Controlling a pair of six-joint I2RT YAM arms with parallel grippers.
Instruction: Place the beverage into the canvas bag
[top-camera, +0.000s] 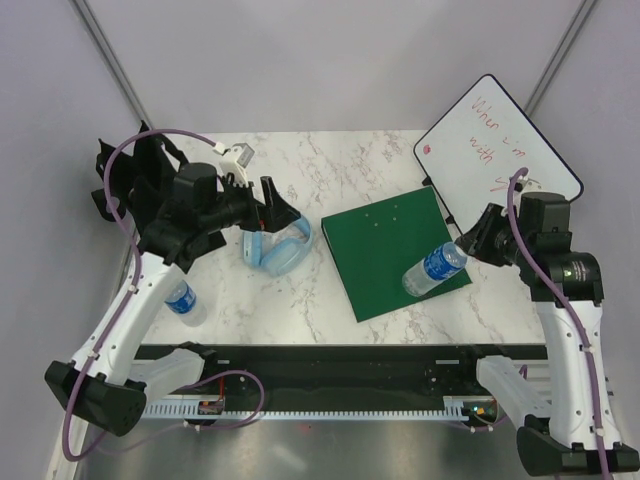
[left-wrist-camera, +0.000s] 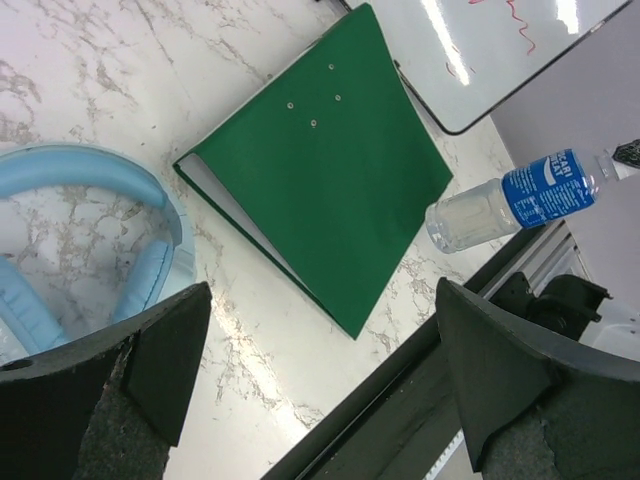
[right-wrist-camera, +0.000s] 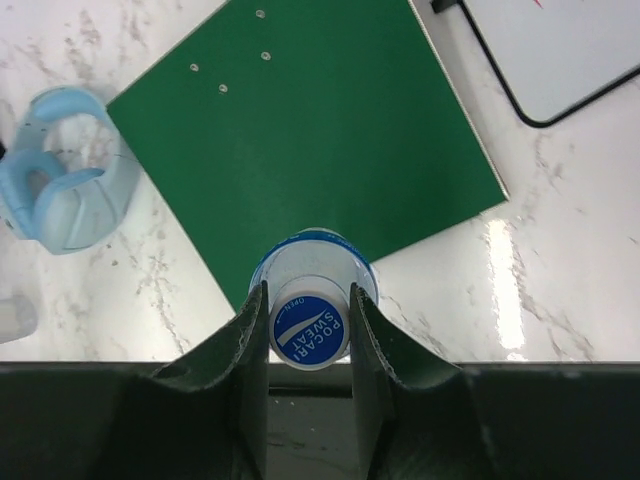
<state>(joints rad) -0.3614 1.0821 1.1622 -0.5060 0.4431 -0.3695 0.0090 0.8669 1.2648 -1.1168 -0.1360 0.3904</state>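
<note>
Bottle (top-camera: 436, 268) is pinched at its cap by right gripper (right-wrist-camera: 308, 302) over binder (top-camera: 385, 245), well apart from bag (top-camera: 120, 175) at far left, so carry and drop are left; left gripper (left-wrist-camera: 325, 360) is spread above headphones (top-camera: 275, 250).

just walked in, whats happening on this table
The right claw is shut on the cap end of a blue-labelled Pocari Sweat bottle, holding it tilted over the near corner of the green binder; it looks lifted clear. The left claw is open and empty, hovering by the light blue headphones. The black canvas bag sits at the table's far left, so the bottle is not in yet. A second bottle sits by the left arm.
</note>
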